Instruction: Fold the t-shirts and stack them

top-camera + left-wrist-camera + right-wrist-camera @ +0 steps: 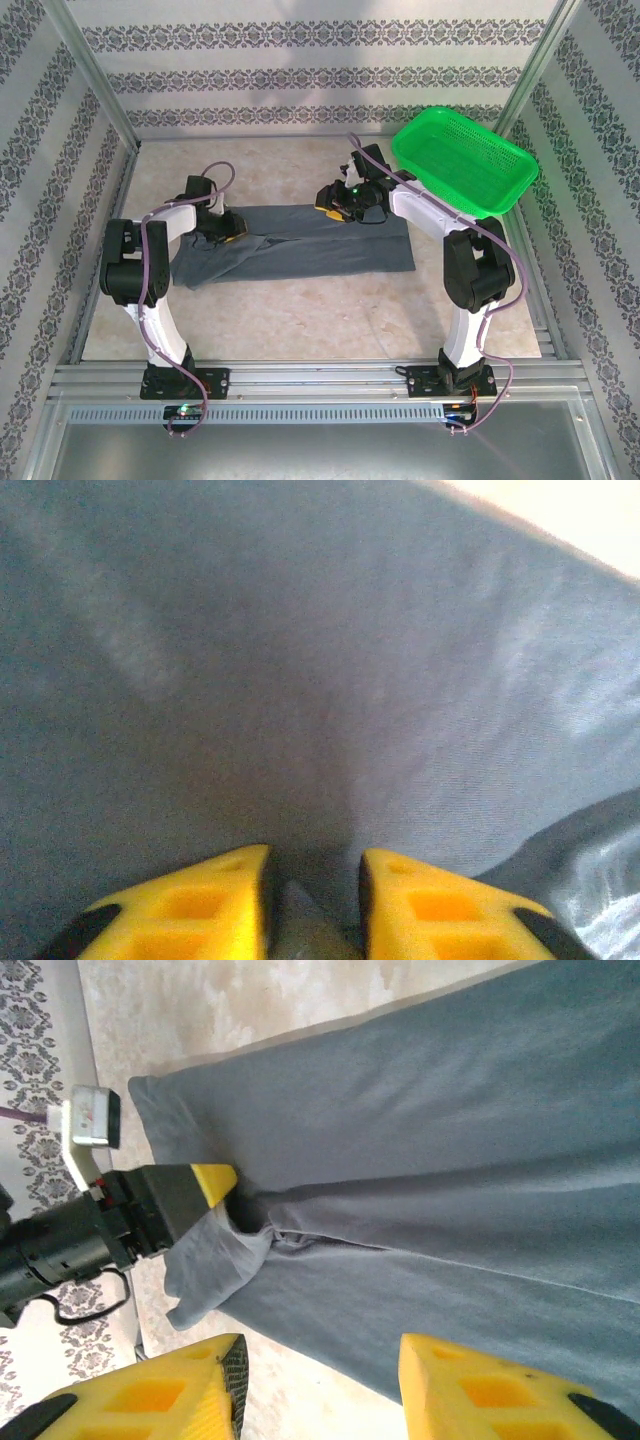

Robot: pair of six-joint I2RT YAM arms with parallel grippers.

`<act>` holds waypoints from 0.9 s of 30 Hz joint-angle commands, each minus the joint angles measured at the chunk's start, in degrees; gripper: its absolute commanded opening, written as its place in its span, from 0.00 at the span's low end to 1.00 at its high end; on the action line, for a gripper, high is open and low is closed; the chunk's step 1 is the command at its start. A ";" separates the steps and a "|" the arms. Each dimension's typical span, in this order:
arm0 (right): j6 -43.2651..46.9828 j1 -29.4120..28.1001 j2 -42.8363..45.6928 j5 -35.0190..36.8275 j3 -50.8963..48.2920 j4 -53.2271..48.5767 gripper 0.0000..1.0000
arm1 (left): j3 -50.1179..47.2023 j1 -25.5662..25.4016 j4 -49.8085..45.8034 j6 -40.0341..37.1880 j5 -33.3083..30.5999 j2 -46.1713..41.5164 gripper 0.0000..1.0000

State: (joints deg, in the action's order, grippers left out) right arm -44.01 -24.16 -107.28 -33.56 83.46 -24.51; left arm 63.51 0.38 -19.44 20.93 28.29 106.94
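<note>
A dark slate-grey t-shirt lies in a long band across the middle of the table. My left gripper rests on its left part. In the left wrist view its yellow fingers stand close together with a ridge of the grey t-shirt between them. From the right wrist camera, the left gripper has fabric of the t-shirt bunched at its tip. My right gripper hovers over the shirt's far edge; its jaws are partly open with nothing between them.
A bright green mesh basket sits tilted at the back right, close behind the right arm. Patterned walls and metal frame posts enclose the beige table. Bare tabletop lies in front of the shirt.
</note>
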 commanded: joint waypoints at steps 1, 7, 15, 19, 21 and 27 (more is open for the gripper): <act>-0.62 -0.45 2.42 -0.65 -0.40 0.69 0.45 | -1.61 -0.55 -2.53 -0.42 -2.00 -3.56 0.16; -0.77 -0.49 2.83 -0.45 -0.49 0.78 0.45 | -4.13 -1.25 -4.26 4.83 -3.55 -8.45 0.00; -1.08 -0.47 3.29 -0.63 -2.05 1.74 0.45 | -11.09 -5.90 -6.00 18.84 -5.47 -18.80 0.00; -1.35 -0.45 3.64 -0.96 -3.19 2.34 0.44 | -13.68 -7.94 -6.73 26.37 -5.68 -21.65 0.00; -1.39 -0.46 3.84 -1.01 -3.73 2.67 0.44 | -14.96 -9.39 -5.83 31.04 -5.45 -22.46 0.00; -1.78 -0.53 4.52 -1.59 -5.79 3.85 0.44 | -17.98 -13.41 1.00 43.55 -4.26 -21.71 0.04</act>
State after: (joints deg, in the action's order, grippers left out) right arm -45.10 -24.16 -105.27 -33.98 78.94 -22.24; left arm 46.85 -11.40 -22.39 54.54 23.49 85.41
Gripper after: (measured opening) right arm 0.445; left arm 0.049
